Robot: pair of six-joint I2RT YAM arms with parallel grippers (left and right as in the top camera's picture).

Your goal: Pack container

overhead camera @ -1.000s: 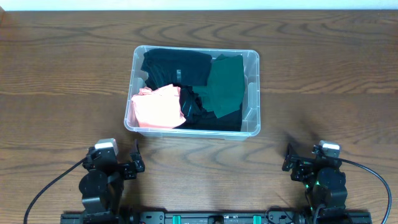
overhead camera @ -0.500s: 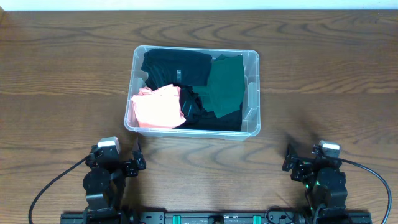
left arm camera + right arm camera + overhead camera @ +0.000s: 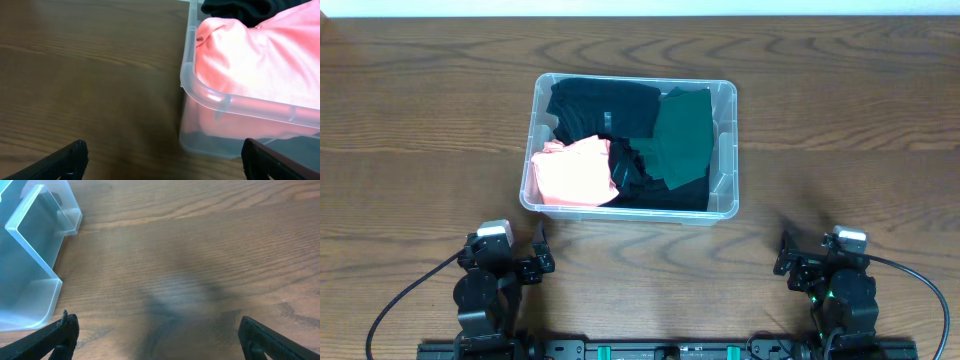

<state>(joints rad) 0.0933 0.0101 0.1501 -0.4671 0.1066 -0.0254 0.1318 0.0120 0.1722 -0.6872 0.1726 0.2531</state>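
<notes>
Container [image 3: 726,150]: clear bin holding black garment [image 3: 601,105], green garment [image 3: 682,135], salmon garment [image 3: 577,172]. I see left gripper [image 3: 164,156] and right gripper [image 3: 157,330] low near it, both spread wide, empty.

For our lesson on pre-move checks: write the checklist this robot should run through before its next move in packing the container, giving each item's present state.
1. Left gripper open and empty: ok.
2. Right gripper open and empty: ok.
3. Container upright on the table: ok.
4. Pink garment inside the rim: ok, bulging near the corner.
5. Green garment and black garment inside the walls: ok.
6. More items left to pack: cannot tell; none in view.
</notes>
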